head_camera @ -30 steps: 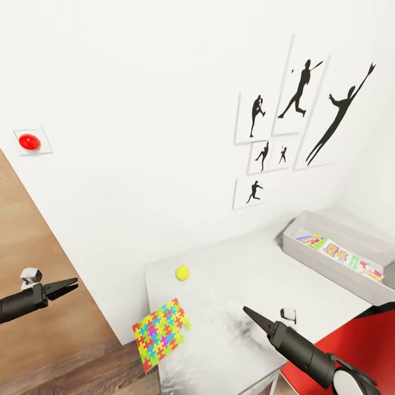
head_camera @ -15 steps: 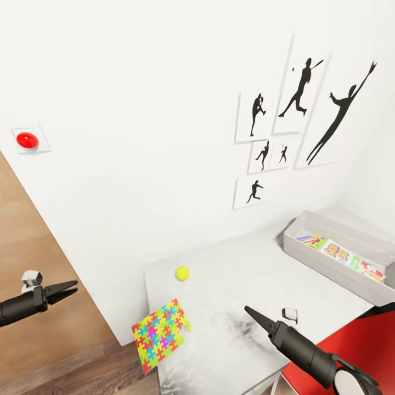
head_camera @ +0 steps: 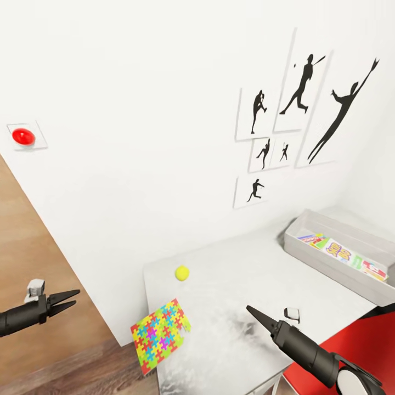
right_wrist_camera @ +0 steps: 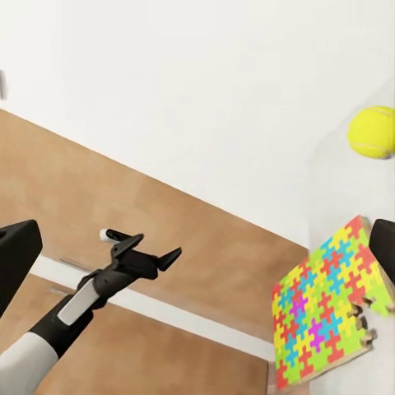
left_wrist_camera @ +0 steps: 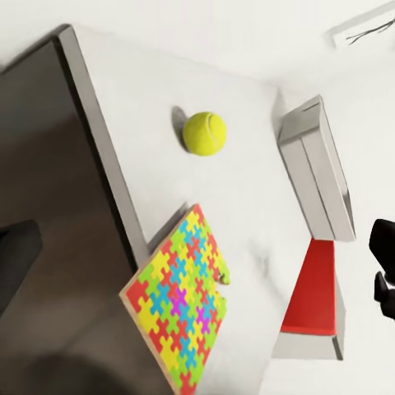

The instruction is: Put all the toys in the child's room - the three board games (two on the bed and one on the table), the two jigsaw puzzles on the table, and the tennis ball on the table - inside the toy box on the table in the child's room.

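Observation:
A multicolour jigsaw puzzle [head_camera: 160, 336] lies on the table [head_camera: 247, 274], overhanging its near left corner. The tennis ball [head_camera: 182, 272] rests on the table just beyond it. The grey toy box [head_camera: 307, 252] stands at the table's far right with flat printed board games [head_camera: 340, 253] inside. My left gripper [head_camera: 75, 297] hovers open off the table's left side, over the floor. My right gripper [head_camera: 249, 310] hangs above the table's front, its fingers apart at the edges of the right wrist view. The wrist views show the puzzle [left_wrist_camera: 183, 296] [right_wrist_camera: 329, 300], the ball [left_wrist_camera: 204, 133] [right_wrist_camera: 373, 132] and the left gripper [right_wrist_camera: 159, 245].
A red chair [head_camera: 356, 340] sits at the table's front right. Black silhouette pictures [head_camera: 296, 109] and a red button [head_camera: 23, 136] hang on the white wall. Wood-plank floor [head_camera: 33, 247] lies left of the table.
The head view has shifted slightly. My left gripper sits a little lower in the picture. The ball, puzzle and toy box have not moved on the table.

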Controlling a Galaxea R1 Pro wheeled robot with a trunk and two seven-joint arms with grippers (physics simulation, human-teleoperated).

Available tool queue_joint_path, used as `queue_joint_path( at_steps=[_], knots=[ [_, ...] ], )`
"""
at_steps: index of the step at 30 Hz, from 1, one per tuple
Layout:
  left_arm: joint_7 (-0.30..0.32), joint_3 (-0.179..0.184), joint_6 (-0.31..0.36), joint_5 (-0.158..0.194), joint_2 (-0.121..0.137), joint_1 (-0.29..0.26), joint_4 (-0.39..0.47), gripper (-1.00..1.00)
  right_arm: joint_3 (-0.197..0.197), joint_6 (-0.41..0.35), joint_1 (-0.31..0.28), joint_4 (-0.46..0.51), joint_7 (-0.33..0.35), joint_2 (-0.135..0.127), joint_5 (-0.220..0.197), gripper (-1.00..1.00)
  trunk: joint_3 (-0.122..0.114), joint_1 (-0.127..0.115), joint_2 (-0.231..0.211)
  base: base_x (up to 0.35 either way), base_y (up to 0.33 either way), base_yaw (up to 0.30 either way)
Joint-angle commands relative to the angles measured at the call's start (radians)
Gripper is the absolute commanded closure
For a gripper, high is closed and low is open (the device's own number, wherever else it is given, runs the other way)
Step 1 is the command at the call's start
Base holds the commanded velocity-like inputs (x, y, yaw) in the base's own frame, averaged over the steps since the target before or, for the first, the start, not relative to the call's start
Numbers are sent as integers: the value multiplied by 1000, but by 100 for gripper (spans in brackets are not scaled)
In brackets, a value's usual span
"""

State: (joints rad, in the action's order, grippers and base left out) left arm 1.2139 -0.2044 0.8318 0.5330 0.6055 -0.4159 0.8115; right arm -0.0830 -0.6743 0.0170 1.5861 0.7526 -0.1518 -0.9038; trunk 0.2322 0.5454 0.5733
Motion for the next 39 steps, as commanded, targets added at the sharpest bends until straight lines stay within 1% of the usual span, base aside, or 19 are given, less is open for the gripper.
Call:
queue_joint_path(
  at_steps=[1, 4, 6, 8, 9, 10, 11, 12, 13, 14, 15, 19, 25, 31, 39],
  knots=[
    [-3, 1, 8, 4, 0, -1, -1, -100, -1, -7, 0, 1, -1, 0, -6, -100, 5, 4, 9, 0, 0, 0],
    [-10, 1, 7, 3, 0, -1, -4, -100, -2, -8, 1, 1, 2, -2, -7, -100, 14, 16, 30, 0, 0, 0],
    [-21, 2, 7, 3, -1, -1, -5, -100, -3, -8, 1, 2, 25, -4, -8, -100, 20, 23, 44, 0, 0, 0],
    [-43, 2, 8, 4, -1, -1, -6, -100, -8, -8, 1, 2, 67, -5, -8, -100, 27, 31, 58, 0, 0, 0],
    [-63, 2, 9, 4, -4, -1, -6, -100, -17, -8, 2, 2, 101, -5, -8, -100, 30, 35, 65, 0, 0, 0],
    [-87, 3, 12, 5, -11, -2, -6, -100, -30, -8, 6, 2, 134, -6, -8, -100, 33, 39, 72, 0, 0, 0],
    [-100, 3, 15, 5, -16, -2, -6, -100, -39, -8, 10, 2, 150, -6, -7, -100, 36, 43, 79, 0, 0, 0],
    [-127, 3, 24, 5, -25, -3, -6, -100, -61, -8, 18, 2, 177, -5, -7, -100, 39, 46, 86, 0, 0, 0],
    [-141, 3, 30, 5, -29, -3, -6, -100, -74, -9, 23, 2, 188, -5, -7, -100, 42, 50, 93, 0, 0, -5],
    [-167, 3, 42, 5, -37, -4, -6, -100, -100, -11, 32, 2, 205, -5, -8, -100, 45, 54, 100, 0, 0, -59],
    [-189, 3, 51, 5, -43, -4, -6, -100, -124, -13, 39, 1, 216, -5, -8, -100, 48, 58, 107, 0, 0, -126],
    [-222, 3, 63, 5, -56, -4, -9, -100, -169, -16, 53, 0, 231, -5, -11, -100, 59, 73, 135, 0, 0, -185],
    [-230, 3, 66, 5, -60, -13, -51, -100, -183, -17, 60, 0, 236, -4, -12, -100, 76, 96, 177, -76, 27, -191],
    [-234, 3, 66, 4, -58, -24, -78, -100, -184, -15, 61, 1, 237, -1, -11, -100, 94, 119, 219, -23, 9, -30],
    [-238, 2, 57, 4, -56, -43, -149, -100, -183, -15, 61, 2, 235, 3, -8, -100, 119, 150, 275, -95, 65, -3]
  ],
)
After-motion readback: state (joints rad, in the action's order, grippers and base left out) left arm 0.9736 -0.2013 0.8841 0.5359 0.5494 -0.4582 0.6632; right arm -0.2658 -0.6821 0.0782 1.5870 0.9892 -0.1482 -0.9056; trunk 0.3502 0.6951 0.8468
